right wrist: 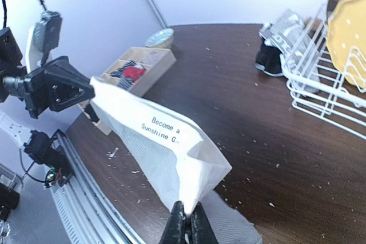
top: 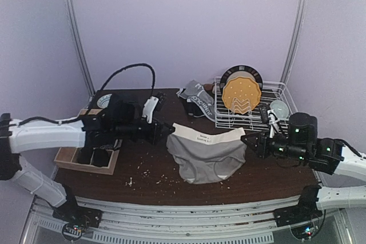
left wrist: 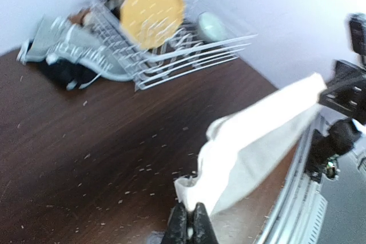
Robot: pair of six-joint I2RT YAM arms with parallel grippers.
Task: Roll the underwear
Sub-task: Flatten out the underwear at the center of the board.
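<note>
Top external view: nearest the arms' bases, a pair of grey briefs is stretched between the two hands. The left hand is clamped on one end of the pale waistband, and the right hand is clamped on the other. The band runs taut from hand to hand and is lifted off the dark wooden surface. The grey body sags below it on the near side of both hands. A small printed label sits at the band's middle.

In each wrist view the fingers are pressed together on a bunched corner of the band, with the opposite hand at the far end of the cloth.

Pale crumbs are scattered on the surface below and just nearer than the left hand. Outboard of the left hand stands a compartmented wooden box; beyond that hand lies a small bowl.

Farther back, roughly midway between the hands, is a heap of underwear, grey and black. It lies just beside a white wire dish rack, which stands beyond the right hand. A yellow plate stands upright in the rack.
</note>
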